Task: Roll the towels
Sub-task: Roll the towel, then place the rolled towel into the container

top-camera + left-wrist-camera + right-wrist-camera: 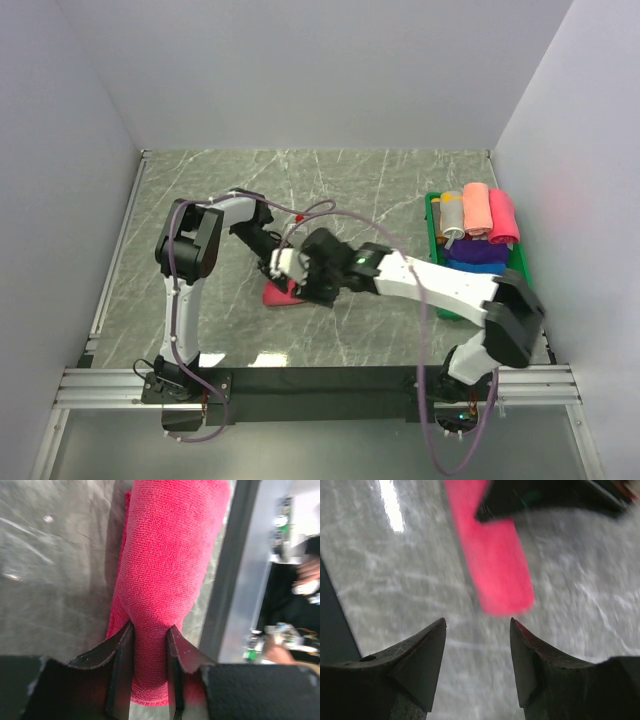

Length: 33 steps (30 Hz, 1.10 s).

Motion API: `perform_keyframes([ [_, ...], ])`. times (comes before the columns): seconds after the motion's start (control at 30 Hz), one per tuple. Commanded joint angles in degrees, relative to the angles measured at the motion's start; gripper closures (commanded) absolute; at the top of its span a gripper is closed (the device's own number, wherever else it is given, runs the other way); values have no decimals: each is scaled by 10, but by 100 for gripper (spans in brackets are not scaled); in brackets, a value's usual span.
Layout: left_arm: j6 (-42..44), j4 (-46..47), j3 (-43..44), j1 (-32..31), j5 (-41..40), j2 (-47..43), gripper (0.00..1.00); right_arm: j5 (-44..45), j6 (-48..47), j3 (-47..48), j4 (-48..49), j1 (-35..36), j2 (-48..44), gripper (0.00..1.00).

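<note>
A crimson-red towel lies rolled into a tube on the marble table, mostly covered by the two arms in the top view. In the left wrist view the red roll runs away from the camera, and my left gripper is shut on its near end, one finger on each side. My right gripper stands open just short of the other end of the roll, with only bare table between its fingertips. Rolled towels in salmon, pink and blue lie in the green bin.
A green bin stands at the right edge of the table, filled with rolled towels. A metal rail lines the left edge of the table. The black front edge runs between the arm bases.
</note>
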Motion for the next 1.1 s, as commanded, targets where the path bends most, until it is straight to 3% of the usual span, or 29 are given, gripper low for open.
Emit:
perform_keyframes([
  [0.0,17,15,-13,-11,-81,63,85,70,-13,34,74,36,50,39],
  [0.33,22,-1,-13,-5,-60,90,85,56,-52,61,101,79,157,37],
  [1.07,56,-60,24,26,-23,139,85,31,-67,-9,146,87,212,37],
])
